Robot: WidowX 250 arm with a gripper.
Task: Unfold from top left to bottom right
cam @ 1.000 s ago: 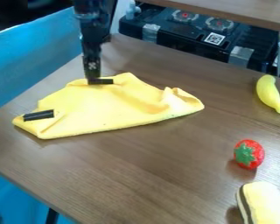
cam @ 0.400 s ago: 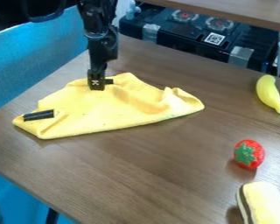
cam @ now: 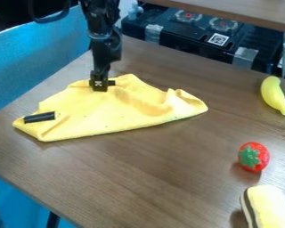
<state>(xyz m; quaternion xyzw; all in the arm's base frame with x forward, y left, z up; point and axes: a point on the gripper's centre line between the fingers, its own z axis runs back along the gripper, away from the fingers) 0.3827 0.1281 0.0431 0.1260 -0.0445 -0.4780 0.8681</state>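
The gripper [cam: 99, 87] hangs down at the upper left part of the yellow cloth [cam: 112, 111], its tip right over a black strip near the cloth's back edge. The strip's right end shows beside the gripper, and its left part is hidden. Whether the tip touches the cloth I cannot tell. The cloth lies folded in a rough triangle, with a long straight front edge, wrinkles at the right and a second black strip [cam: 39, 117] at its left corner.
At the right of the wooden table [cam: 163, 173] lie a yellow banana [cam: 275, 95], a red strawberry [cam: 253, 156] and, at the lower right, a yellow piece with a dark stripe [cam: 268, 207]. A black stove [cam: 198, 38] stands behind the table's back edge.
From a second ago, the gripper has come slightly right and toward the camera, covering much of the upper black strip. The cloth has not visibly moved.
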